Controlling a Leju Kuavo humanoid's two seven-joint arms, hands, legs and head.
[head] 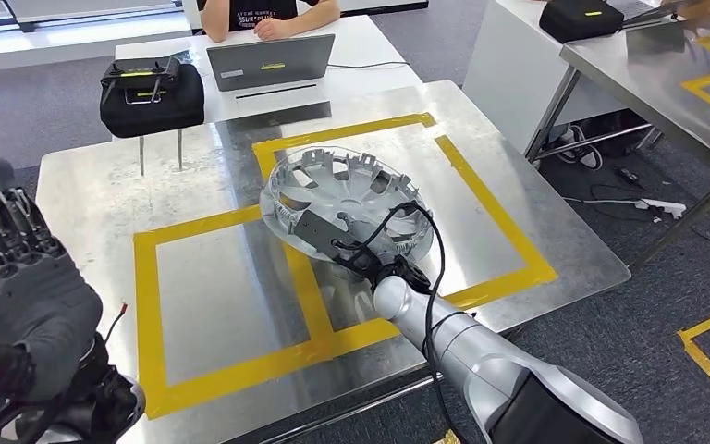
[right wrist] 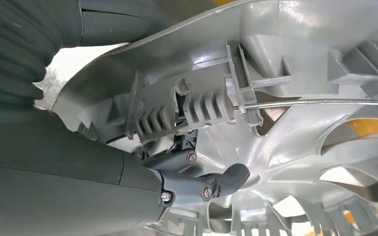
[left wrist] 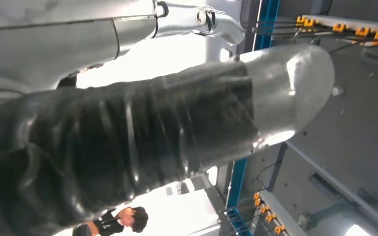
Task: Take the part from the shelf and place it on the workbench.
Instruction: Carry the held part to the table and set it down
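The part is a silver plastic wheel cover (head: 347,199), inner side up and tilted over the right yellow-taped rectangle of the metal workbench (head: 92,194). My right hand (head: 333,236) grips its near rim from below, with the arm reaching in from the lower right. I cannot tell whether the cover's far edge touches the bench. Up close, the cover's ribbed inside (right wrist: 285,59) lies against my right hand (right wrist: 192,182), whose thumb is pressed to it. My left hand (head: 18,287) is raised at the left edge, fingers up and holding nothing. One of its dark fingers (left wrist: 152,132) shows close up.
Yellow tape (head: 148,314) marks two rectangles on the bench. A black bag (head: 151,92) and a laptop (head: 271,61) sit on the white table behind, where a person (head: 268,14) is seated. Another metal table (head: 666,74) stands at the right, with cables (head: 629,185) on the floor below.
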